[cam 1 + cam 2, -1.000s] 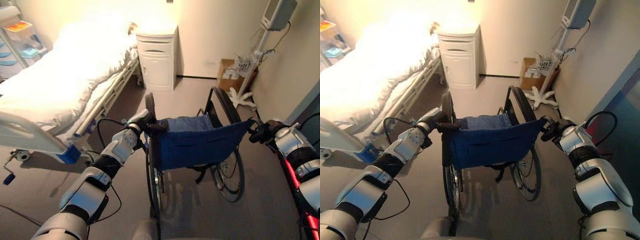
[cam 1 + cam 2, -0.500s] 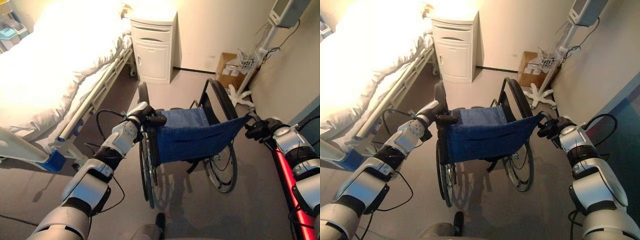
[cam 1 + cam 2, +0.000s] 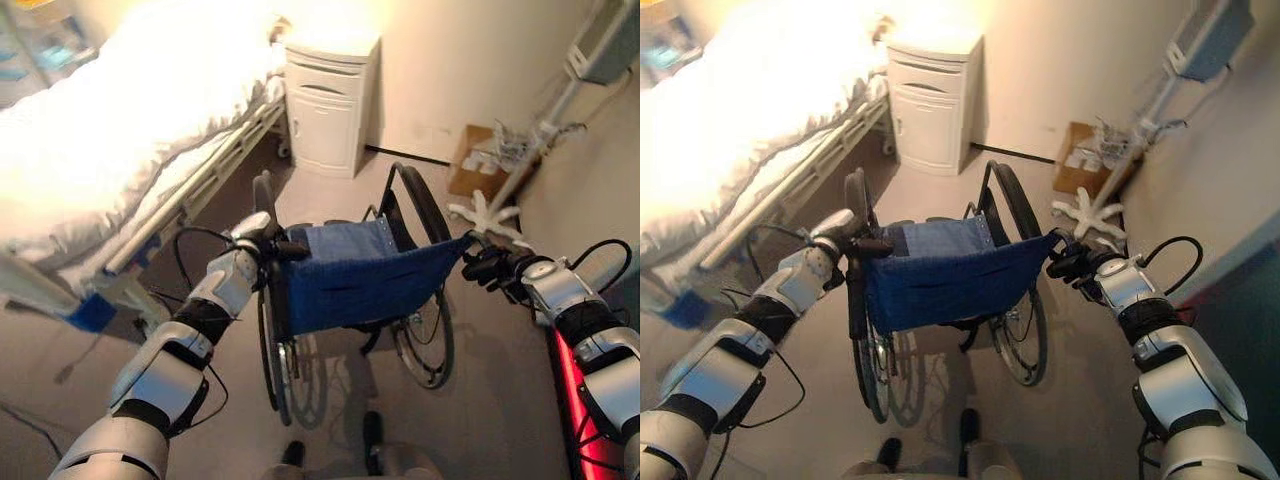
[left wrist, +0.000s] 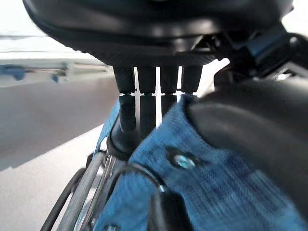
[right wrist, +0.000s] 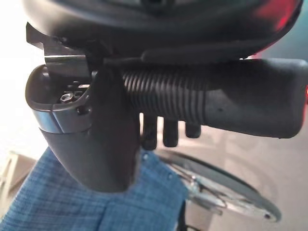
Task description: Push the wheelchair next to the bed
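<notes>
wheelchair [image 3: 350,285] | your left hand [image 3: 262,238] and right hand [image 3: 487,268] wrap fingers round its handles | bed [image 3: 120,150] left | cabinet [image 3: 328,105] ahead

The bed [image 3: 120,150] is cut off at the left edge.

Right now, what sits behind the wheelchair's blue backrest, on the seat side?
Past the blue backrest of the wheelchair, a strip of blue seat cloth shows, with nothing on it. The backrest hides the rest of the seat.
</notes>
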Available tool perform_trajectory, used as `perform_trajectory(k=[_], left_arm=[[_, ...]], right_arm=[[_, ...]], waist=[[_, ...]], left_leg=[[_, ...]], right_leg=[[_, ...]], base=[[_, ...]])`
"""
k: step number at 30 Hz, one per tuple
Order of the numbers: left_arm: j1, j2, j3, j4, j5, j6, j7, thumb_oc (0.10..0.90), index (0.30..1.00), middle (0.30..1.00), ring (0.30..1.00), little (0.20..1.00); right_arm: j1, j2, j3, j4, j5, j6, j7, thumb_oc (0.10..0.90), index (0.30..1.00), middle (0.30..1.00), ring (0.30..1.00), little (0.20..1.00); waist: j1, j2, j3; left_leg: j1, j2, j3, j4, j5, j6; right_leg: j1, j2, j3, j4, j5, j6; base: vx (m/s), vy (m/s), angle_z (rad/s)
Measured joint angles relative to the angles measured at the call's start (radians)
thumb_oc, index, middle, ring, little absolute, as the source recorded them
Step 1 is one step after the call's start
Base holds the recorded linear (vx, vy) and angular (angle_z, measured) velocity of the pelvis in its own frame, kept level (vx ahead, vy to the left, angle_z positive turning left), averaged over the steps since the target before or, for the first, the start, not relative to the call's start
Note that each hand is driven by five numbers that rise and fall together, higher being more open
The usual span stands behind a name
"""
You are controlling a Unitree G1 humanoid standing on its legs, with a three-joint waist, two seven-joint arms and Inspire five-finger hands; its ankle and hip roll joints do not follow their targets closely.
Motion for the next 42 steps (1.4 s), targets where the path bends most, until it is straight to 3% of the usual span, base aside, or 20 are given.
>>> perform_trajectory(k=[2,3,4,5,7,9,10,13,14,21,24,27,29,30,32,33,35,37,38,42], left_arm=[[0.009,-0.044,-0.003,0.011,0.016,-0.004,0.009,0.4,0.3,0.3,0.3,0.3],[0.005,-0.059,-0.005,0.022,0.015,-0.011,0.003,0.4,0.3,0.3,0.3,0.3],[0.01,-0.06,-0.007,0.006,0.015,-0.037,0.009,0.4,0.3,0.3,0.3,0.3],[0.013,-0.058,-0.008,-0.002,0.015,-0.043,0.01,0.4,0.3,0.3,0.3,0.3],[0.011,-0.046,-0.014,-0.013,0.009,-0.051,0.029,0.4,0.3,0.3,0.3,0.3],[0.003,-0.047,-0.047,0.005,0.008,-0.058,0.056,0.4,0.3,0.3,0.3,0.3],[-0.007,-0.046,-0.065,0.017,0.004,-0.069,0.07,0.4,0.3,0.3,0.3,0.3],[-0.004,-0.044,-0.089,0.022,-0.009,-0.076,0.101,0.4,0.3,0.3,0.3,0.3],[0.001,-0.043,-0.09,0.022,-0.009,-0.077,0.114,0.4,0.3,0.3,0.3,0.3],[0.055,-0.047,-0.047,0.018,-0.031,-0.081,0.127,0.4,0.3,0.3,0.3,0.3],[0.069,-0.048,-0.024,0.014,-0.033,-0.065,0.107,0.4,0.3,0.3,0.3,0.3],[0.073,-0.051,-0.022,0.015,-0.051,-0.05,0.093,0.4,0.3,0.3,0.3,0.3],[0.084,-0.058,-0.01,0.02,-0.05,-0.047,0.092,0.4,0.3,0.3,0.3,0.3],[0.097,-0.058,-0.012,0.024,-0.05,-0.045,0.089,0.4,0.3,0.3,0.3,0.3],[0.13,-0.062,-0.015,0.03,-0.049,-0.046,0.08,0.4,0.3,0.3,0.3,0.3],[0.146,-0.062,-0.023,0.029,-0.048,-0.049,0.079,0.4,0.3,0.3,0.3,0.3],[0.167,-0.064,-0.023,0.021,-0.047,-0.055,0.08,0.4,0.3,0.3,0.3,0.3],[0.177,-0.065,-0.033,0.02,-0.047,-0.053,0.077,0.4,0.3,0.3,0.3,0.3],[0.191,-0.064,-0.032,0.02,-0.047,-0.054,0.076,0.4,0.3,0.3,0.3,0.3],[0.218,-0.053,-0.028,0.012,-0.047,-0.053,0.08,0.4,0.3,0.3,0.3,0.3]], right_arm=[[-0.022,-0.035,0.038,-0.001,-0.004,0.003,-0.006,0.4,0.3,0.3,0.3,0.3],[-0.025,-0.053,0.039,-0.003,-0.004,0.015,-0.009,0.4,0.3,0.3,0.3,0.3],[-0.01,-0.066,0.033,-0.009,0.0,0.017,-0.018,0.4,0.3,0.3,0.3,0.3],[-0.005,-0.066,0.03,-0.008,0.011,0.02,-0.02,0.4,0.3,0.3,0.3,0.3],[-0.006,-0.071,0.021,-0.008,0.073,0.021,-0.034,0.4,0.3,0.3,0.3,0.3],[-0.037,-0.075,0.034,-0.012,0.072,0.004,-0.055,0.4,0.3,0.3,0.3,0.3],[-0.049,-0.081,0.036,-0.012,0.072,0.002,-0.058,0.4,0.3,0.3,0.3,0.3],[-0.049,-0.089,0.036,-0.012,0.072,-0.014,-0.063,0.4,0.3,0.3,0.3,0.3],[-0.048,-0.089,0.036,-0.012,0.072,-0.019,-0.069,0.4,0.3,0.3,0.3,0.3],[-0.001,-0.078,0.034,-0.05,0.072,-0.022,-0.1,0.4,0.3,0.3,0.3,0.3],[-0.001,-0.063,0.034,-0.052,0.072,-0.011,-0.105,0.4,0.3,0.3,0.3,0.3],[0.004,-0.06,0.035,-0.051,0.072,-0.01,-0.106,0.4,0.3,0.3,0.3,0.3],[0.017,-0.051,0.035,-0.05,0.072,-0.01,-0.115,0.4,0.3,0.3,0.3,0.3],[0.023,-0.043,0.038,-0.049,0.072,-0.01,-0.119,0.4,0.3,0.3,0.3,0.3],[0.028,-0.035,0.073,-0.047,0.072,-0.01,-0.125,0.4,0.3,0.3,0.3,0.3],[0.033,-0.028,0.081,-0.039,0.072,-0.01,-0.128,0.4,0.3,0.3,0.3,0.3],[0.034,-0.024,0.093,-0.022,0.072,-0.012,-0.128,0.4,0.3,0.3,0.3,0.3],[0.033,-0.024,0.11,-0.012,0.072,-0.021,-0.128,0.4,0.3,0.3,0.3,0.3],[0.033,-0.021,0.119,-0.005,0.072,-0.024,-0.13,0.4,0.3,0.3,0.3,0.3],[0.039,-0.022,0.121,-0.023,0.072,-0.025,-0.127,0.4,0.3,0.3,0.3,0.3]], waist=[[0.005,0.058,0.003],[-0.006,0.08,0.0],[-0.014,0.062,0.005],[-0.015,0.048,0.001],[-0.025,0.008,-0.01],[-0.025,0.036,-0.008],[-0.021,0.049,-0.001],[-0.035,0.055,0.002],[-0.039,0.054,0.002],[-0.054,0.072,0.003],[-0.059,0.073,0.003],[-0.058,0.063,-0.005],[-0.059,0.039,-0.017],[-0.049,0.03,-0.023],[-0.012,0.023,-0.029],[0.003,0.026,-0.028],[0.046,0.025,-0.029],[0.084,0.048,-0.028],[0.108,0.072,-0.032],[0.112,0.104,-0.052]], left_leg=[[0.055,-0.012,0.06,0.027,-0.054,0.016],[0.095,0.005,0.05,-0.059,-0.101,0.056],[0.125,0.019,0.033,-0.156,-0.121,-0.003],[0.127,0.023,0.033,-0.175,-0.12,-0.002],[0.119,0.042,0.06,-0.189,-0.113,-0.026],[0.103,0.07,0.087,-0.185,-0.107,-0.033],[0.107,0.081,0.082,-0.208,-0.087,-0.057],[0.12,0.092,0.084,-0.249,-0.063,-0.089],[0.135,0.094,0.084,-0.264,-0.057,-0.097],[0.223,0.118,0.113,-0.315,-0.027,-0.117],[0.224,0.12,0.108,-0.287,-0.022,-0.125],[0.206,0.111,0.106,-0.241,0.0,-0.162],[0.116,0.089,0.117,-0.076,0.02,-0.195],[0.059,0.087,0.137,0.038,0.047,-0.237],[0.004,0.092,0.15,0.178,0.067,-0.234],[-0.016,0.086,0.15,0.158,0.05,-0.216],[-0.031,0.086,0.165,-0.016,0.053,-0.208],[-0.034,0.106,0.157,-0.246,0.121,-0.202],[-0.023,0.131,0.153,-0.312,0.19,-0.205],[0.084,0.143,0.14,-0.407,0.213,-0.189]], right_leg=[[0.006,0.026,-0.003,0.045,-0.002,0.001],[-0.011,0.045,-0.008,0.086,-0.003,-0.001],[-0.048,0.028,-0.024,0.168,-0.01,-0.025],[-0.055,0.026,-0.024,0.18,-0.013,-0.032],[-0.062,0.032,-0.047,0.154,-0.008,-0.093],[-0.064,0.042,-0.103,0.131,0.004,-0.119],[-0.064,0.046,-0.114,0.131,0.005,-0.121],[-0.061,0.049,-0.131,0.132,0.001,-0.134],[-0.053,0.048,-0.131,0.132,0.006,-0.169],[0.047,0.07,-0.136,0.064,0.005,-0.166],[0.086,0.079,-0.135,0.02,0.005,-0.166],[0.104,0.079,-0.134,0.006,-0.004,-0.169],[0.119,0.073,-0.125,-0.021,-0.005,-0.175],[0.14,0.062,-0.123,-0.046,-0.003,-0.181],[0.192,0.065,-0.124,-0.084,0.008,-0.206],[0.213,0.065,-0.122,-0.099,0.006,-0.209],[0.236,0.074,-0.1,-0.118,0.005,-0.21],[0.263,0.098,-0.083,-0.129,0.003,-0.214],[0.29,0.118,-0.073,-0.143,0.001,-0.215],[0.331,0.129,-0.043,-0.152,-0.009,-0.198]], base=[[0.24,-0.103,0.52],[0.15,-0.122,0.92],[0.07,-0.144,0.93],[0.0,-0.138,0.91],[-0.05,-0.083,0.43],[0.01,-0.062,0.02],[0.05,-0.052,0.08],[0.14,-0.066,0.19],[0.19,-0.07,0.08],[0.19,-0.085,0.02],[0.14,-0.071,0.05],[0.2,-0.079,0.16],[0.26,-0.123,0.24],[0.27,-0.035,-0.08],[0.32,0.06,-0.26],[0.38,0.157,-0.29],[0.36,0.176,-0.43],[0.37,0.27,-0.57],[0.27,0.26,-0.53],[0.28,0.271,-0.38]])
